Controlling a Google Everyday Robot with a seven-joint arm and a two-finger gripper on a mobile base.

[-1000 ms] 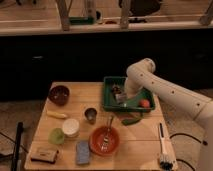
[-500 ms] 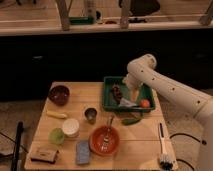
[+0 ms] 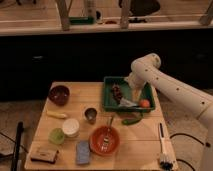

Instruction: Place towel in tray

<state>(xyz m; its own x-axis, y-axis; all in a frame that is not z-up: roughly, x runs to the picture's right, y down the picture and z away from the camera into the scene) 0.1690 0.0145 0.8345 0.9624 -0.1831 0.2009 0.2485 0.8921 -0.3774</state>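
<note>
The green tray [image 3: 111,104] stands at the back right of the wooden table. A pale grey crumpled towel [image 3: 125,103] lies inside it near the front wall, beside an orange fruit [image 3: 145,103] and a dark item [image 3: 117,92]. My gripper [image 3: 128,95] hangs from the white arm [image 3: 165,85] over the middle of the tray, well above the towel. It does not touch the towel.
On the table are a dark red bowl [image 3: 59,94], a banana [image 3: 56,114], a metal cup [image 3: 90,115], a white cup [image 3: 71,126], a green cup [image 3: 56,135], an orange bowl with a fork [image 3: 105,140], a blue sponge [image 3: 83,151], a green vegetable [image 3: 131,120] and a brush [image 3: 162,147].
The arm has risen a little over the tray, and the gripper stayed over the tray's middle.
</note>
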